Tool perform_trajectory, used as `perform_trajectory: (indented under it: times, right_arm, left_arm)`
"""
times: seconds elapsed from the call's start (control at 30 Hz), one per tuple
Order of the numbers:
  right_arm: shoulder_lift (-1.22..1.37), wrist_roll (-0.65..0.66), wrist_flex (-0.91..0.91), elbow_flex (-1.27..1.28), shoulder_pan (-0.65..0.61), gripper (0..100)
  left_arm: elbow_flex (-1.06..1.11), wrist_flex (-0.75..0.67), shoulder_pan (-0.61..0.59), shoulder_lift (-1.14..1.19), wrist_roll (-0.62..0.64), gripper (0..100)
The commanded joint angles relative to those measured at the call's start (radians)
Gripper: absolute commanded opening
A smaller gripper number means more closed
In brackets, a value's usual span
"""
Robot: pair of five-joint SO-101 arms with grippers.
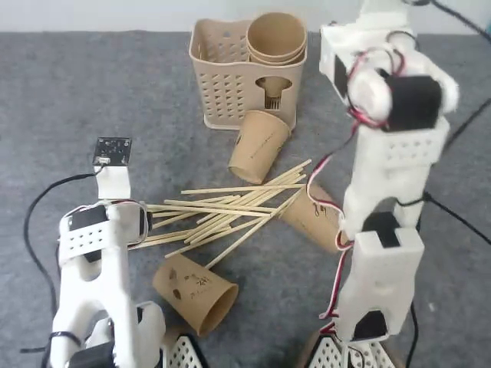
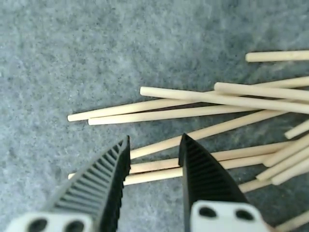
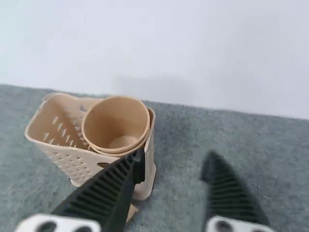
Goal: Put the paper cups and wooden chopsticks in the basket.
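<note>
A beige slotted basket [image 1: 226, 84] stands at the back of the grey mat with stacked paper cups [image 1: 276, 38] in one end. One more cup [image 1: 259, 146] leans against its front. Another cup [image 1: 311, 217] lies partly behind the right arm, and a third [image 1: 196, 295] lies near the front. Several wooden chopsticks [image 1: 222, 211] lie scattered in the middle. My left gripper [image 2: 155, 145] is open just above the ends of the chopsticks [image 2: 193, 104]. My right gripper [image 3: 175, 162] is open and raised, facing the basket [image 3: 58, 140] and its stacked cups [image 3: 116, 123].
The right arm [image 1: 387, 192] stands tall at the right, with red and white cables running down past the lying cup. The left arm [image 1: 100, 261] sits at the front left with a black cable on the mat. A white wall lies behind the basket.
</note>
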Motion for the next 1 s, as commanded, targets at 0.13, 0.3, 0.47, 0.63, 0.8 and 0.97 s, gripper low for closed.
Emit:
perform_trajectory:
  times: [0.13, 0.3, 0.47, 0.63, 0.8, 0.97]
  right_arm:
    - [-0.298, -0.012, 0.050, 0.476, 0.038, 7.0]
    - [-0.596, -0.015, 0.019, 0.936, 0.038, 7.2]
    - [-0.828, -0.008, -0.196, 1.456, 0.102, 7.3]
    - [-1.029, 0.051, -0.456, 1.959, 0.147, 7.3]
    - [-1.171, 0.054, -0.616, 2.272, 0.185, 7.4]
    - [-1.168, 0.051, -0.733, 2.441, 0.185, 7.4]
  left_arm:
    - [-0.004, -0.018, 0.000, -0.017, 0.008, 16]
    - [-0.012, -0.018, 0.005, -0.017, 0.014, 16]
    - [-0.113, 0.061, -0.017, -0.018, 0.011, 16]
    - [-0.298, 0.265, -0.048, -0.018, 0.006, 16]
    - [-0.490, 0.517, -0.038, -0.018, -0.077, 16]
    - [-0.645, 0.783, 0.026, -0.020, -0.193, 16]
